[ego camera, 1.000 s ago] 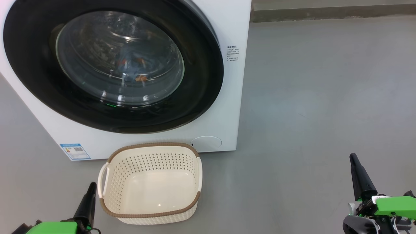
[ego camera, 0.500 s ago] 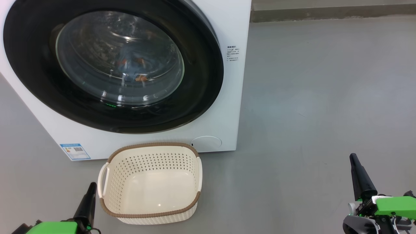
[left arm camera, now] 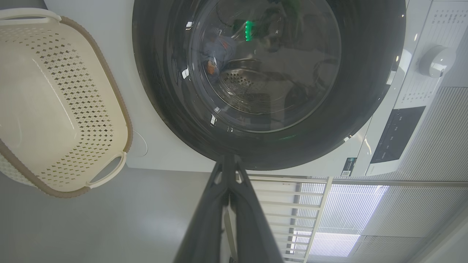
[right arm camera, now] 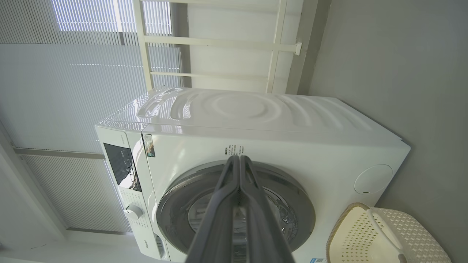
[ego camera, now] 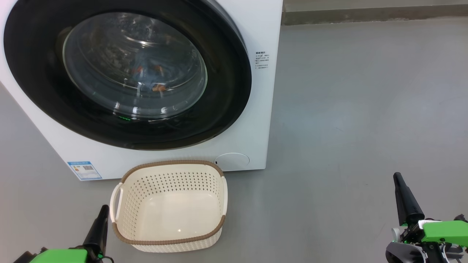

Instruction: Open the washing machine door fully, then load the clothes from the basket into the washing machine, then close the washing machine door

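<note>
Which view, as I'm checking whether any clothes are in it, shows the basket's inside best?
The head view: it looks down into the basket, showing the full rim and a bare floor. The left wrist view shows most of the inside, cropped at the picture's edge; the right wrist view catches one corner.

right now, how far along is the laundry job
Looks done: the cream perforated plastic basket is empty, and the blue bear-print clothes show behind the closed round glossy black door. In hand: nothing; left gripper and right gripper are shut. Left: nothing visible.
</note>
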`<state>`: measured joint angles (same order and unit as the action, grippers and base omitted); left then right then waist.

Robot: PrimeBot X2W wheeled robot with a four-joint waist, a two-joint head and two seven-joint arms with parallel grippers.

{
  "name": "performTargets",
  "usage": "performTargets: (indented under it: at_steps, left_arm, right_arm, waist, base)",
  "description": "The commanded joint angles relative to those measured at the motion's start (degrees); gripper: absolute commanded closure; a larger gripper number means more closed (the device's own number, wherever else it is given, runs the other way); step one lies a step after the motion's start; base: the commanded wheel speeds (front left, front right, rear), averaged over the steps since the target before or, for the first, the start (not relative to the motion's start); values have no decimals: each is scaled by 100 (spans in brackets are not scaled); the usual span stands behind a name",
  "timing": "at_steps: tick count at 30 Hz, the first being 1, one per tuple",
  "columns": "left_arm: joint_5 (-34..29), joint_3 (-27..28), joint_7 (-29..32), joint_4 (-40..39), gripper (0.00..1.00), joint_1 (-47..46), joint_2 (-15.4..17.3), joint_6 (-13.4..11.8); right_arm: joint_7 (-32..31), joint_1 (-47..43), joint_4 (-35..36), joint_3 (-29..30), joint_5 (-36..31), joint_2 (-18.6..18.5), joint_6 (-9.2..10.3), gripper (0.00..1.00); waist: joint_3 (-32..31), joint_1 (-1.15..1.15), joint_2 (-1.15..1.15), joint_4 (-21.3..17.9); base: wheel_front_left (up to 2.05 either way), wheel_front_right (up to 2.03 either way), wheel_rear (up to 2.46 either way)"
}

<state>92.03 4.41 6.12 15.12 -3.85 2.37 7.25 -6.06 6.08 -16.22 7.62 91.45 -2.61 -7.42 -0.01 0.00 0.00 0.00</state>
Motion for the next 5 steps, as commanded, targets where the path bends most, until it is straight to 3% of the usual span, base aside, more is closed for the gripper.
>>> performTargets:
  at_steps: [1,5]
  left_arm:
    - [23,201,25,-99,100,-275,66,0]
    - [22,201,26,-99,100,-275,66,0]
  right_arm:
    - [-50,63,177,-98,62,-27,-7,100]
    - [-50,63,177,-98,62,-27,-7,100]
  waist:
    - [0,0,0,0]
    - [0,0,0,0]
  base:
    - [0,0,0]
    - [0,0,0]
